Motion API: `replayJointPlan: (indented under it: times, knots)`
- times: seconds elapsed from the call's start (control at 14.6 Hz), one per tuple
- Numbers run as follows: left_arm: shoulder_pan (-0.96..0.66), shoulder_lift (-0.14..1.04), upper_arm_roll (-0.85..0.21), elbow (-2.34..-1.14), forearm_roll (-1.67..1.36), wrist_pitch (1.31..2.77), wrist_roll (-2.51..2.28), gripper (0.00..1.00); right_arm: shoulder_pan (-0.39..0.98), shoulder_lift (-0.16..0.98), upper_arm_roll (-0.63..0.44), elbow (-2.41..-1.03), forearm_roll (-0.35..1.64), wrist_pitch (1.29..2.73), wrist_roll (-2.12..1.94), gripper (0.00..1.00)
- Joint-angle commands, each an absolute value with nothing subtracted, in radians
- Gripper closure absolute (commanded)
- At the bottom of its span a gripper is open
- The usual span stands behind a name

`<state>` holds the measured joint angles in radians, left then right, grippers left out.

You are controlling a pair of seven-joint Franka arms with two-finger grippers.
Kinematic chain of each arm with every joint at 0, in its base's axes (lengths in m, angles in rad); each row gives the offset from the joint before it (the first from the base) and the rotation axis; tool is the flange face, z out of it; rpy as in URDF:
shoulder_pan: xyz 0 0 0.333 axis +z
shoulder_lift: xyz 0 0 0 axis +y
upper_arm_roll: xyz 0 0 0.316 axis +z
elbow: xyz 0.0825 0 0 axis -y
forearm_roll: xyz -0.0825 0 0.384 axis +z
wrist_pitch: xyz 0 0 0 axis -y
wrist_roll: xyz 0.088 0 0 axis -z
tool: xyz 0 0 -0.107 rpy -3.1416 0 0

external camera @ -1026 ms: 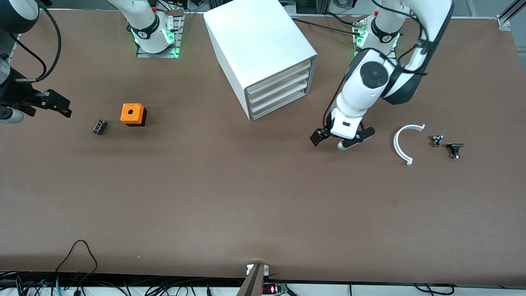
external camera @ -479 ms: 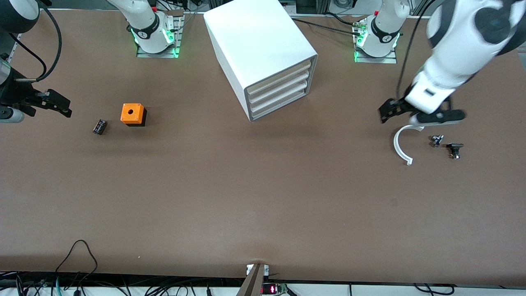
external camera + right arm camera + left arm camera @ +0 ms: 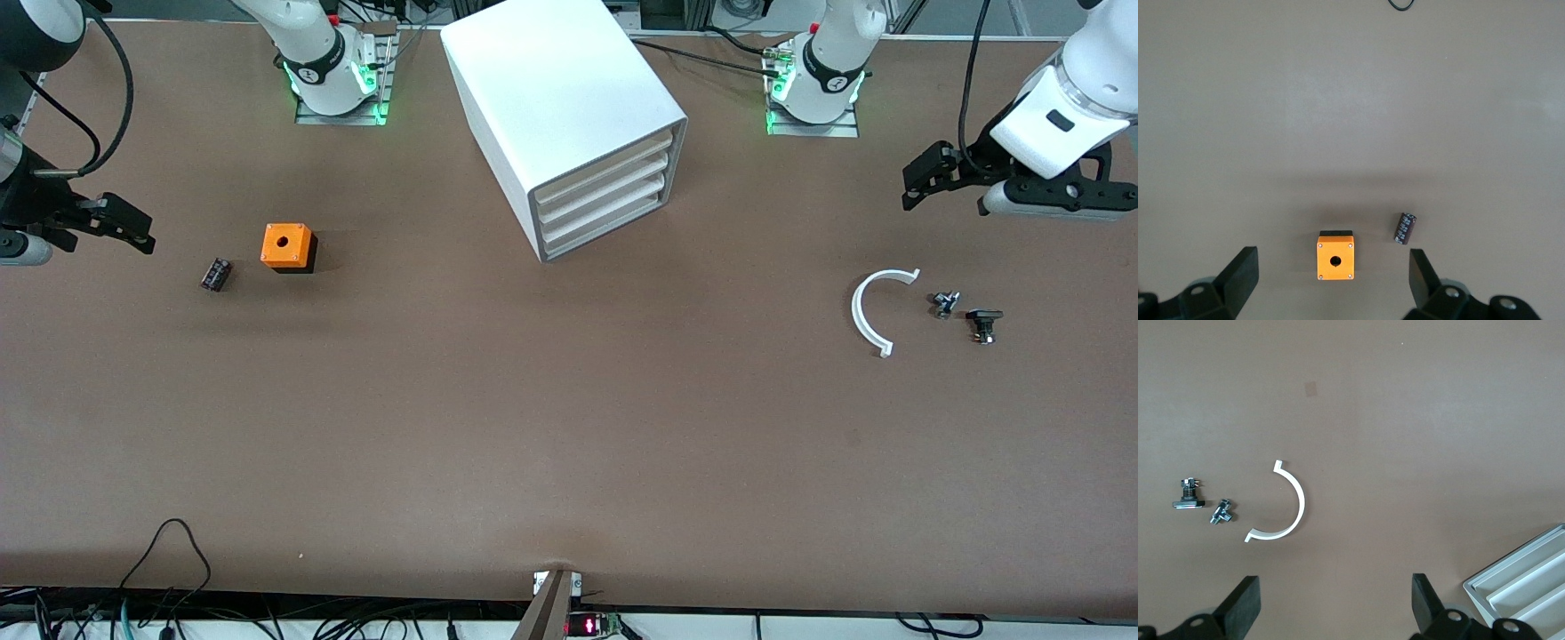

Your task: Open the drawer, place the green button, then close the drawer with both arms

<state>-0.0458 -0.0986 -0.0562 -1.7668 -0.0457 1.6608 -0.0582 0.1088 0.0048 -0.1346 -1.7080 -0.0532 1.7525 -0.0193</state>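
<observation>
Drawer [image 3: 605, 220] stood shut. Left gripper [image 3: 925, 178] hung spread, empty, over table [image 3: 569, 427]; right gripper [image 3: 124, 227] likewise, spread.

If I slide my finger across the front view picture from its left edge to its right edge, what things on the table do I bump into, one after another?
Small dark part → orange cube → white cabinet → white curved piece → small metal part → small black part.

No readable text, labels or numbers anywhere; only small round dark marks on both arm bases [image 3: 311, 73] and white printing on the small dark part, too small to make out
</observation>
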Motion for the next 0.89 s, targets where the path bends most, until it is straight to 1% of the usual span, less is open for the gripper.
replayJointPlan:
  times: [0.0, 0.82]
  knots:
    - [-0.048, -0.049, -0.057, -1.709, -0.048, 1.631, -0.035, 0.00, 0.106, 0.003, -0.133, -1.698, -0.045, 1.749, -0.035, 0.00]
    - [-0.048, -0.046, -0.064, -1.707, -0.032, 1.626, -0.037, 0.00, 0.106, 0.003, -0.135, -1.697, -0.041, 1.749, -0.034, 0.00]
